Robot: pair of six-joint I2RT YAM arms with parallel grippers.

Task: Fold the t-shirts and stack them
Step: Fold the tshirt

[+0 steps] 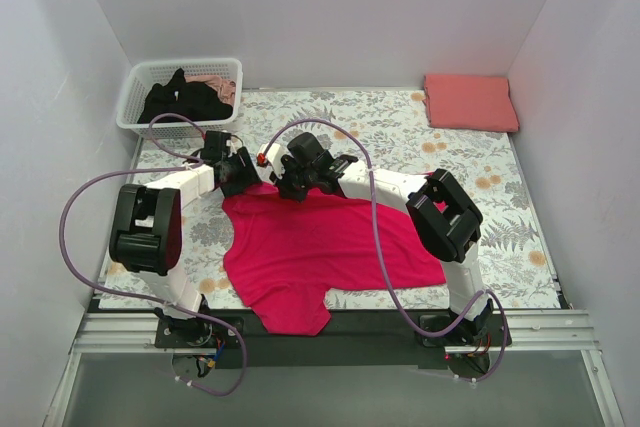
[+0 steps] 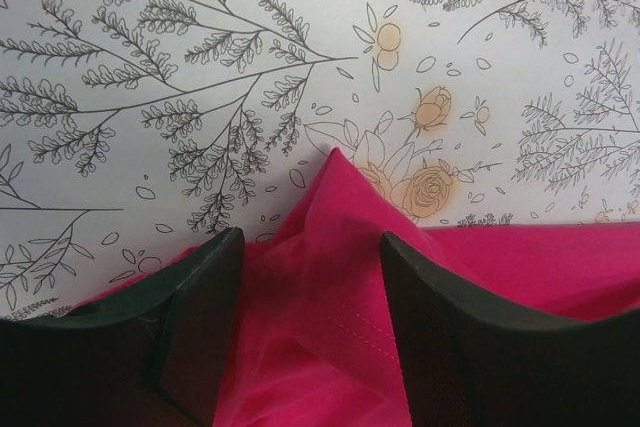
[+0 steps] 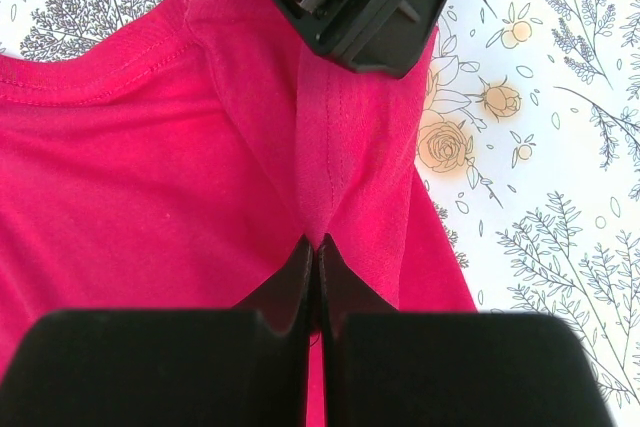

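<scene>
Right tool (image 3: 318, 247) clenched on raised ridge of crimson shirt (image 3: 150, 197), beside collar seam. Left tool (image 2: 312, 239) parted, straddling bunched corner, not pinching. Shirt spread on bench (image 1: 500, 207), centre-near. Fabric light, limp, drapes; likely best pinched at shoulder seams, both sides.

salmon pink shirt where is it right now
Top view: the salmon-pink shirt lies folded at the far right corner of the floral cloth, opposite the white basket at the far left.
</scene>
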